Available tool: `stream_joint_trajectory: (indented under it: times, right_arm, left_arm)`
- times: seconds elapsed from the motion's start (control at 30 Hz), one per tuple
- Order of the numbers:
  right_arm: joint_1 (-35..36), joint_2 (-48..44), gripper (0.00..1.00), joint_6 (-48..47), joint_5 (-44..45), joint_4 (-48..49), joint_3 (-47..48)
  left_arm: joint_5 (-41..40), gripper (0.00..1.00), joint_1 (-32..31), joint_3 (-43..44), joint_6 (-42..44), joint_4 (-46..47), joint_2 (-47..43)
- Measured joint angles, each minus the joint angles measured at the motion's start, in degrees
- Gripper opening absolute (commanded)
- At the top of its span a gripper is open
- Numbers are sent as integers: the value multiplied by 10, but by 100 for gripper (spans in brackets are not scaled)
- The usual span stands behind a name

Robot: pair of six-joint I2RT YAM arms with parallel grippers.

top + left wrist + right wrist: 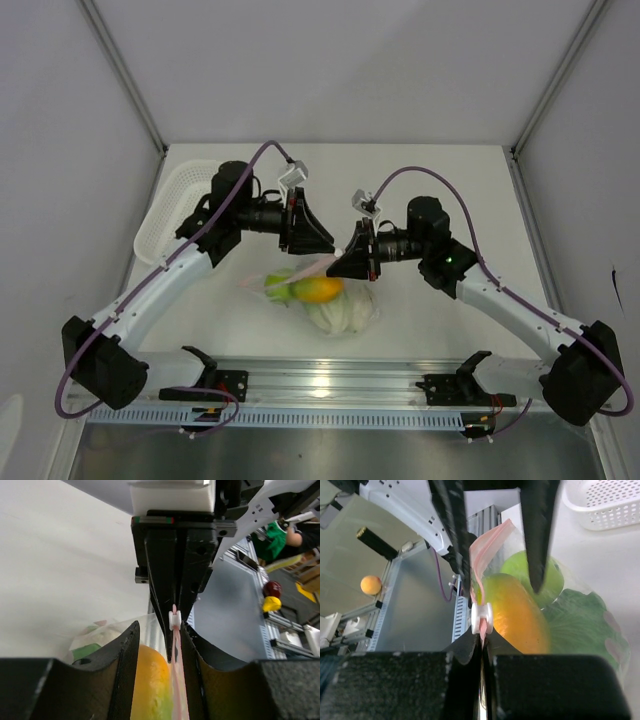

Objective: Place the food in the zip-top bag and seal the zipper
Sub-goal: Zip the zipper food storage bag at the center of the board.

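Both arms meet over the middle of the bench [450, 200], their tips almost touching above the zip-top bag [368, 318]. The bag lies on the bench just near of the two tools, well clear of the white mesh basket [165, 215] at the far left edge. Through the clear plastic we make out the green apple [512, 569] on the left, the orange fruit [520, 615] beside it in the middle, and the cabbage [575, 625] to the right and nearer; all three sit inside the bag. We cannot pick out any further piece of food with certainty. The pink zipper [487, 545] is lifted off the bench and runs as a taut strip between the two tools. The right tool [482, 642] has its jaws pressed together on the zipper, with the white slider [481, 619] sitting right at the fingertips. The left tool [160, 625] stands narrowly parted, one finger on each side of the strip; the strip passes through the gap close to one finger, and we see no pinch on it. From above, the strip's left end shows at the bag's left edge.
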Motion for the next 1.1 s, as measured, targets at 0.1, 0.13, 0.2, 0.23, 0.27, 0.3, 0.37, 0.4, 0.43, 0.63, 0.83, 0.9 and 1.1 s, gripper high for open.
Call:
stream_joint_trajectory:
  times: [0.1,0.13,0.2,0.23,0.27,0.3,0.37,0.4,0.43,0.63,0.83,0.9,1.1]
  right_arm:
    - [8,5,0,-24,0,-28,18]
    - [11,6,0,-32,0,-36,23]
    - [14,8,0,-41,0,-49,28]
    - [15,9,0,-47,0,-53,30]
    - [16,11,0,-49,0,-56,32]
    - [17,13,0,-52,0,-61,35]
    - [19,18,0,-58,0,-66,40]
    - [20,21,0,-62,0,-71,44]
    - [21,22,0,-64,1,-74,46]
    - [23,24,0,-74,8,-84,54]
    - [23,24,0,-76,20,-85,55]
    - [23,24,0,-76,22,-85,55]
    - [24,25,0,-76,31,-86,56]
  left_arm:
    - [34,45,1,1,-26,13,27]
    - [43,45,1,1,-32,15,32]
    - [59,46,1,1,-42,19,36]
    - [67,47,1,1,-46,23,36]
    - [72,46,1,1,-49,29,35]
    - [79,45,1,1,-54,36,35]
    - [87,40,1,1,-60,45,35]
    - [92,40,1,1,-63,47,35]
    - [95,37,1,1,-65,49,35]
    - [105,34,1,1,-73,55,35]
    - [104,34,1,1,-62,30,35]
    - [96,36,1,2,-55,16,35]
    - [72,39,1,13,-32,-36,35]
